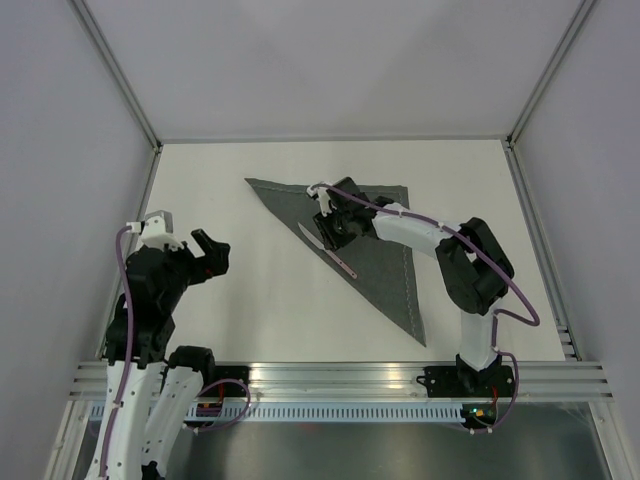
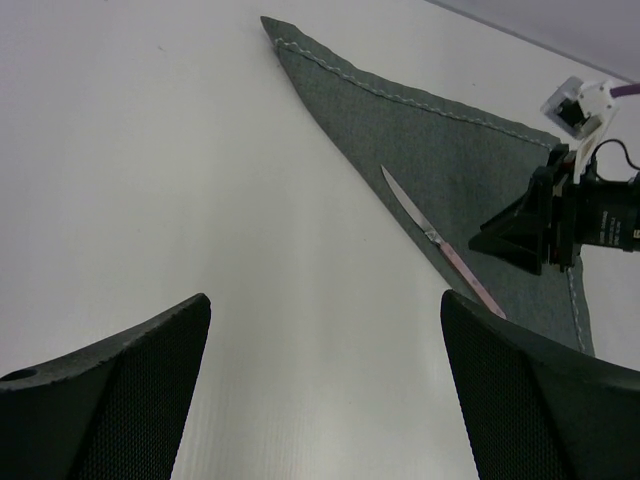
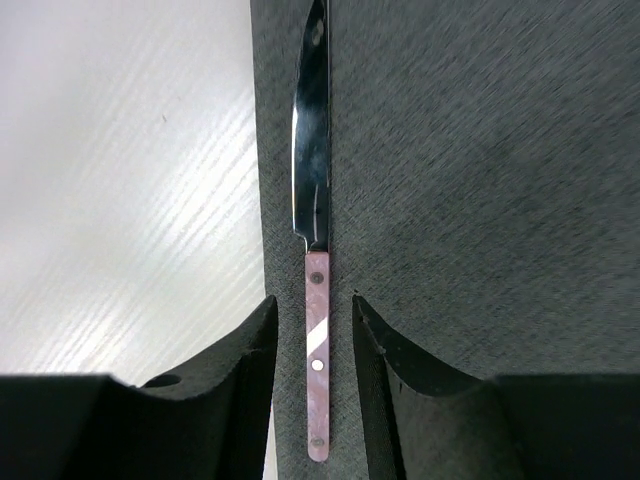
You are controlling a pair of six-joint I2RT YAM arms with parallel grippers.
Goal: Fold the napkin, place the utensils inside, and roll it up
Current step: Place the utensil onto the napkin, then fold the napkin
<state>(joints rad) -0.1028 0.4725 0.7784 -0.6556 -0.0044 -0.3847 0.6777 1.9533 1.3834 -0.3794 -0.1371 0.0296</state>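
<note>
Right wrist view tells me most: the knife [image 3: 311, 180] lies flat on the napkin [image 3: 480, 200], just inside its folded edge, blade pointing to 12 o'clock and pink handle to 6. The right end effector [image 3: 312, 300] straddles that handle with a sliver of cloth showing on both sides, so I read it as released and not pinching.

From above, the napkin is a triangle toward 1 o'clock on the worktop [image 1: 250, 330], long fold running from 10 o'clock down to 4, knife along it. The left end effector [image 1: 212, 253] hangs wide open out at 9 o'clock, well apart from the cloth and holding nothing.

I judge the knife is placed and the roll is what remains. To finish this step cleanly I'd lift the right arm straight up with the jaws parted, no sideways drift, because a pad brushing the handle would skew the knife or push it off the fold onto bare worktop. The knife sits very close to that edge; I'd start the roll from the fold side, snugly, so the first turn traps it.
</note>
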